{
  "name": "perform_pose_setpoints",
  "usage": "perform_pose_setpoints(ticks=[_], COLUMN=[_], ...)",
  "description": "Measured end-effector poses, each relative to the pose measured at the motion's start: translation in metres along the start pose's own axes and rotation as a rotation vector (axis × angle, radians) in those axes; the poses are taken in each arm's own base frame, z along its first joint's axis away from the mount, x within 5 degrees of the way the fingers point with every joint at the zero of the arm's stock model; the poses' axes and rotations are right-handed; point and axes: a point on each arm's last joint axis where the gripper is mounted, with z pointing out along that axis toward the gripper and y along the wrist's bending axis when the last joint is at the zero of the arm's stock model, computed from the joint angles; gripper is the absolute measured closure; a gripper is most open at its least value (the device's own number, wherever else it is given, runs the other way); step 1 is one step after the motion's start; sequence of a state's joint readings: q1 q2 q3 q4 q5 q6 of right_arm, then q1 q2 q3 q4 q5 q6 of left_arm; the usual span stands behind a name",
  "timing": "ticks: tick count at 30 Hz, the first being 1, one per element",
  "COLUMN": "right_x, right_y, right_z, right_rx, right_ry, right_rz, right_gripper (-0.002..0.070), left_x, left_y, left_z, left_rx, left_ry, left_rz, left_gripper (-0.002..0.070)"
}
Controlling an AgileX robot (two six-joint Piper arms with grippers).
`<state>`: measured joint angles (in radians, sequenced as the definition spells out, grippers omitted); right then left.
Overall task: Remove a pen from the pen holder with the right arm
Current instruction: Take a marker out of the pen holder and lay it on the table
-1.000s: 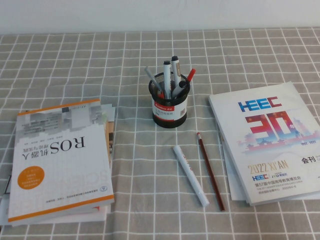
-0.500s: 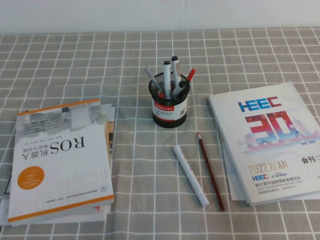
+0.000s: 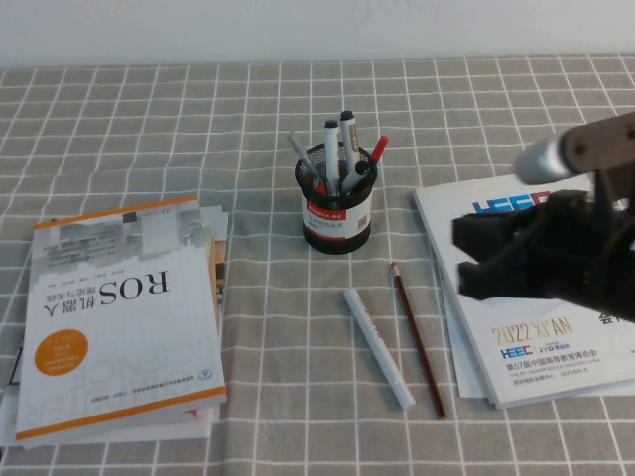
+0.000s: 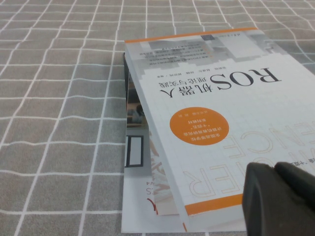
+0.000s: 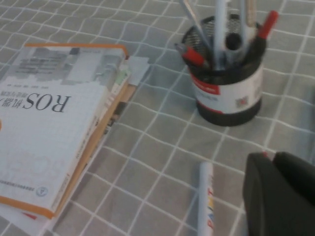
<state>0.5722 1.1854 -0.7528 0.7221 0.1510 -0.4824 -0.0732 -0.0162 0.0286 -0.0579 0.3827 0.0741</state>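
Note:
The black mesh pen holder stands mid-table with several pens upright in it; the right wrist view shows the holder too. My right gripper hovers over the magazine, to the right of the holder and apart from it. Its fingers are shut with nothing between them, as the right wrist view confirms. My left gripper appears only in the left wrist view, shut and empty in front of the ROS book.
A white marker and a red pencil lie on the checked cloth in front of the holder. The HEEC magazine lies at the right, the ROS book stack at the left.
The right arm has come into the high view from the right and now hangs over the magazine. Nothing on the table has moved.

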Motion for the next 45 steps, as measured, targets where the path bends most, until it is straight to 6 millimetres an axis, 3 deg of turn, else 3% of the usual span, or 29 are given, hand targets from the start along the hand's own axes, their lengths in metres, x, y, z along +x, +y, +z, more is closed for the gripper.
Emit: perform_pose_setpoints(ticks=[6,14,17,32,39,45], right_x=[0.003,0.011,0.013,0.038,0.054,0.051], right_y=[0.034,0.031,0.032,0.031,0.024,0.025], right_z=[0.046,0.087,0.101,0.153,0.170,0.183], right_rx=[-0.049,0.010,-0.015,-0.081,-0.063,-0.061], right_ry=[0.005,-0.080,-0.157,-0.454,-0.482,-0.502], right_rz=[-0.122,-0.226,-0.261,-0.351,-0.343,-0.340], right_gripper=[0.0622,0.0356,0.0308,0.0289,0.0289,0.0289], left_x=[0.000,0.000,0.000,0.000,0.000,0.000], left_y=[0.000,0.000,0.000,0.000,0.000,0.000], left_z=[0.000,0.000,0.000,0.000,0.000,0.000], left_rx=[0.000,0.000,0.000,0.000,0.000,0.000], left_ry=[0.000,0.000,0.000,0.000,0.000,0.000], left_rz=[0.000,0.000,0.000,0.000,0.000,0.000], left_gripper=[0.0678,0.0678,0.0678,0.0678,0.0678,0.0678])
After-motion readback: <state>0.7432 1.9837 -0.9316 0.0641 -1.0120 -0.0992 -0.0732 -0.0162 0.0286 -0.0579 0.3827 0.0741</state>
